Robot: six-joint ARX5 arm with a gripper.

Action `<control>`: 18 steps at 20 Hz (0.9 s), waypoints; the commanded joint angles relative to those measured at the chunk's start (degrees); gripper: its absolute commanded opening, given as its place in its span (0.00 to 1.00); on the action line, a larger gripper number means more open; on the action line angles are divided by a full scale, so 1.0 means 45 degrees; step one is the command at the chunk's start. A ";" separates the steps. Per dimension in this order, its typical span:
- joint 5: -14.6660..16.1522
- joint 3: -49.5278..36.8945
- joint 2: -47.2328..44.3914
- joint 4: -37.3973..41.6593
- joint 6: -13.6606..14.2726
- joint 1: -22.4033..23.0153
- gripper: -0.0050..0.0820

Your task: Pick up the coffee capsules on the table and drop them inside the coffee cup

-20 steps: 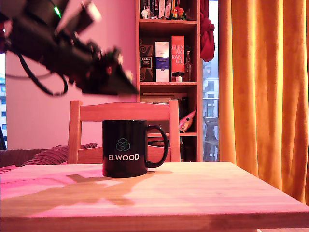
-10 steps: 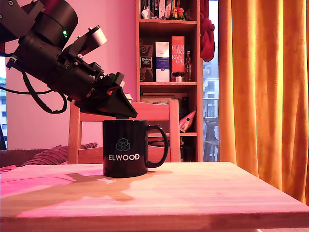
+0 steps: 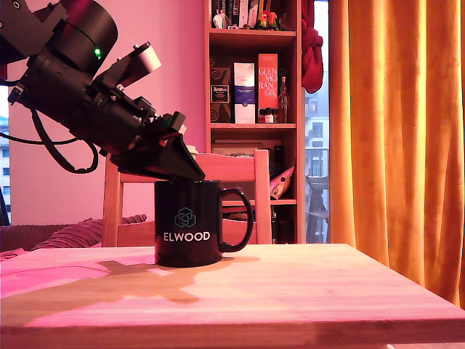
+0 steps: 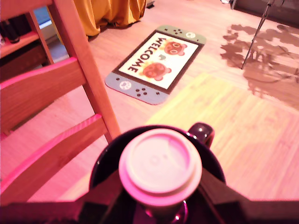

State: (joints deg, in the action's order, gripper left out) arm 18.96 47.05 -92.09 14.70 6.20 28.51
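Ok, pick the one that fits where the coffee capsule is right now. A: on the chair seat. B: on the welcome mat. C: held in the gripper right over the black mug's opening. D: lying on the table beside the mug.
C: the wrist view shows the coffee capsule between the gripper fingers directly above the black ELWOOD mug.

The black coffee cup point(image 3: 188, 222) carries white "ELWOOD" lettering under a hexagon logo. The doormat point(image 4: 155, 62) on the floor reads "WELCOME". A red box point(image 3: 267, 80) on the shelf shows "GLENMORANGIE".
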 commanded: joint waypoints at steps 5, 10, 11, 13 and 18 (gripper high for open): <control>0.0034 0.0029 -0.0034 -0.0073 0.0053 0.0024 0.78; 0.0058 0.0029 -0.0034 -0.0112 0.0058 0.0024 0.79; 0.0058 0.0029 -0.0034 -0.0112 0.0063 0.0024 0.79; 0.0073 0.0029 -0.0034 -0.0126 0.0058 0.0024 0.79; 0.0495 0.0029 0.0330 -0.0325 0.0034 0.0024 0.42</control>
State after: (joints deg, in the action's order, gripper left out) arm 20.86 47.35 -91.94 13.37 6.35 28.47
